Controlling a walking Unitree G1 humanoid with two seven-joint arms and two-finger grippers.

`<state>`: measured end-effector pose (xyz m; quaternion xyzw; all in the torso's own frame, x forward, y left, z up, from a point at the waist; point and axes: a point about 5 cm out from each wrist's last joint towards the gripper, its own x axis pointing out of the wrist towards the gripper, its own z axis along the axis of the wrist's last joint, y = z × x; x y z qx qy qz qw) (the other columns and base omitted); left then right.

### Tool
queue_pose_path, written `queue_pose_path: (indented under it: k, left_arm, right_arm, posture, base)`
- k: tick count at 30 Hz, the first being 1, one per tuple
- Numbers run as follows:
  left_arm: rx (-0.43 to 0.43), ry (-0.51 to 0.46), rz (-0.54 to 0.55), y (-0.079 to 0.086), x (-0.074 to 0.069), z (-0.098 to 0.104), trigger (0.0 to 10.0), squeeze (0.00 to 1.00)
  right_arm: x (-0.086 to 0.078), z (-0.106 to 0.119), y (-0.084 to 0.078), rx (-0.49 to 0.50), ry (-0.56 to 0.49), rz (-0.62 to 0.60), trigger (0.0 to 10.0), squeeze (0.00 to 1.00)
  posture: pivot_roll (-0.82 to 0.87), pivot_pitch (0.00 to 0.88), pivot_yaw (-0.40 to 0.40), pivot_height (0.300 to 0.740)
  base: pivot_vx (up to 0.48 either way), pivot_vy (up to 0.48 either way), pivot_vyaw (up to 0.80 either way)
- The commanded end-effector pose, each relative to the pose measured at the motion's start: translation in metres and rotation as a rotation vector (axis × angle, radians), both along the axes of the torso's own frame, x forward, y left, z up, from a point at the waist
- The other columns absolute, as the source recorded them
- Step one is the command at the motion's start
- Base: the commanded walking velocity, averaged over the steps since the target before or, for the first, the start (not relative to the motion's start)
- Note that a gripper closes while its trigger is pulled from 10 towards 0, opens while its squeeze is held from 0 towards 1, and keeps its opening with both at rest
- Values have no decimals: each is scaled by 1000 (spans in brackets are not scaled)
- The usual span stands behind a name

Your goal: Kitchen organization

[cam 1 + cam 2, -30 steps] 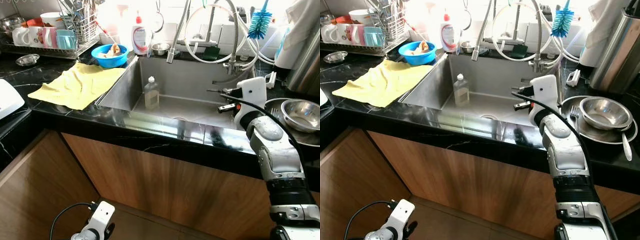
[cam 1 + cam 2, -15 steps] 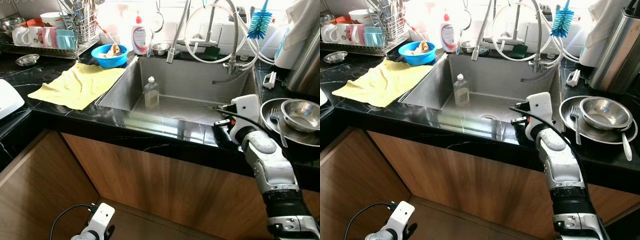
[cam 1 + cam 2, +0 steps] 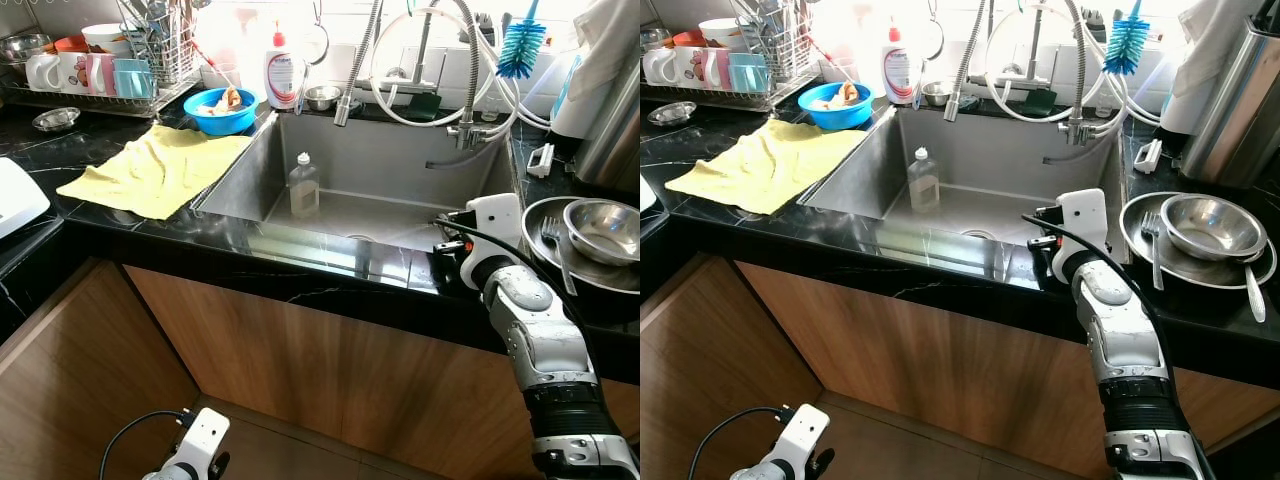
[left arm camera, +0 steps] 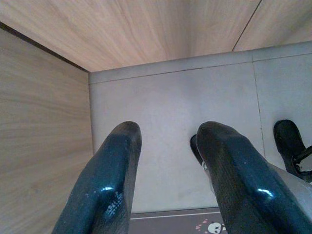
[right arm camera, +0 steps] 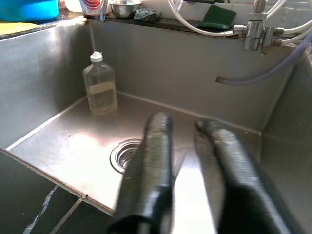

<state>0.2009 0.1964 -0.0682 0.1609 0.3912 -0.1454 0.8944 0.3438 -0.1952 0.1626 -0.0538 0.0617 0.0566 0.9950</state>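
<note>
A clear plastic bottle stands upright on the floor of the steel sink, left of the drain. My right gripper hovers over the sink's front right corner, pointing in toward the basin; its fingers are slightly open with nothing between them. On the counter just right of it, a steel bowl sits on a plate with a fork. My left gripper hangs low by the cabinet, open, over the tiled floor.
A yellow cloth lies on the black counter left of the sink. Behind it are a blue bowl, a soap bottle and a dish rack with mugs. Faucet hoses and a blue brush hang over the sink's back.
My right gripper has come down and nearer, from mid-sink height to the sink's front right corner. It has hardly moved in the last half second.
</note>
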Motion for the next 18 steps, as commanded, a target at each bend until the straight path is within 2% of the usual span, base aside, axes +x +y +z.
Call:
queue_pose_path:
  k: [1, 6, 7, 8, 13, 14, 18]
  left_arm:
    - [17, 1, -8, 4, -1, 0, 10000, 0]
    - [15, 2, -9, 4, -1, 0, 10000, 0]
    - [15, 2, -9, 4, -1, 0, 10000, 0]
    - [16, 2, -8, 4, -1, 0, 10000, 0]
    - [17, 3, -7, 4, -1, 0, 10000, 0]
    - [17, 3, -9, 4, 0, 1, 10000, 0]
    - [19, 2, -9, 4, 0, 1, 10000, 0]
  right_arm:
    - [-1, 7, -1, 2, -34, -3, 10000, 1000]
    - [0, 12, -1, -7, -70, -24, 10000, 980]
    - [-1, 13, -1, -4, -73, -25, 10000, 741]
    - [-1, 17, 2, -4, -103, -15, 10000, 0]
    - [-2, 26, 6, -18, -163, -6, 10000, 0]
    - [-2, 34, 8, -23, -207, -12, 10000, 0]
    - [-6, 44, 9, -24, -271, -52, 10000, 0]
  posture:
    - [-106, 0, 26, 740]
    - [-108, 0, 28, 740]
    - [-108, 0, 28, 740]
    - [-109, 0, 29, 740]
    - [-109, 0, 29, 740]
    - [-111, 0, 32, 740]
    - [-110, 0, 32, 740]
  base:
    - [0, 0, 0]
    - [0, 0, 0]
    - [0, 0, 0]
    - [0, 0, 0]
    - [0, 0, 0]
    - [0, 0, 0]
    - [0, 0, 0]
